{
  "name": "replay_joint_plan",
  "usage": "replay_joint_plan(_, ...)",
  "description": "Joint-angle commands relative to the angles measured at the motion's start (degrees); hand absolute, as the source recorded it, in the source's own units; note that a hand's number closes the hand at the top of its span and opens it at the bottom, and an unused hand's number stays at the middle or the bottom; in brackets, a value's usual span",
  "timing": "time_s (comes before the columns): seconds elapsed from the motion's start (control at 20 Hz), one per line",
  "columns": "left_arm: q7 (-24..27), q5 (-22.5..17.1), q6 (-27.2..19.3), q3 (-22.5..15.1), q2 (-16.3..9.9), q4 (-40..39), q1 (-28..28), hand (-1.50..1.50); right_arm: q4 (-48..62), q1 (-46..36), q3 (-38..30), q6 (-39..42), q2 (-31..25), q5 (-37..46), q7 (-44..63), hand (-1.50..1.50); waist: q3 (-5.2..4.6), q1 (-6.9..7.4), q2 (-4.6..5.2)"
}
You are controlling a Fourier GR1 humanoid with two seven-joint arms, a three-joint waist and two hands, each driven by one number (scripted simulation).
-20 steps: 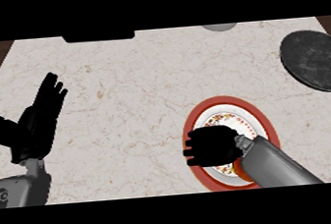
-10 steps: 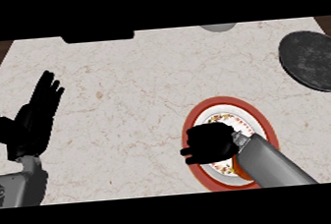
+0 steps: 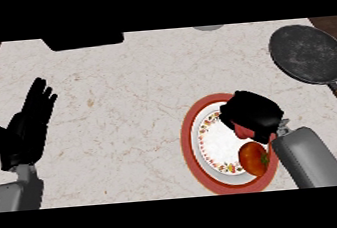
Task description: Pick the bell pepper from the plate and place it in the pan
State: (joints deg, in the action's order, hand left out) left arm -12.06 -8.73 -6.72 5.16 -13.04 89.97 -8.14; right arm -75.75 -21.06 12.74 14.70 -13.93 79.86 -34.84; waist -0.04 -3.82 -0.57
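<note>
The pepper (image 3: 239,129) shows red under the curled fingers of the right robot hand (image 3: 254,113), which grips it over the plate's (image 3: 195,134) upper right part. One tomato (image 3: 254,159) lies on the plate beside the grey forearm. The marbled bench (image 3: 125,89) carries one dark pan (image 3: 309,53) at far right, well apart. The left robot hand (image 3: 28,124) rests open at the left edge, holding nothing.

Right hand (image 3: 253,113) curled, left hand (image 3: 29,124) open, upright.
</note>
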Motion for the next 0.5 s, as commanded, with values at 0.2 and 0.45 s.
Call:
replay_joint_plan(0.2,0.61,0.32,0.72,-0.84,0.28,0.65,1.24,0.00,-11.87,-3.41,-18.28,0.08,5.18,-0.91,28.37,1.50,-0.06,1.25,-0.35)
replay_joint_plan(0.45,0.12,-0.47,0.95,-0.71,1.01,0.29,-0.10,0.00,-26.97,-5.88,-20.27,9.98,5.68,-2.10,35.77,1.50,-0.03,2.52,0.07)
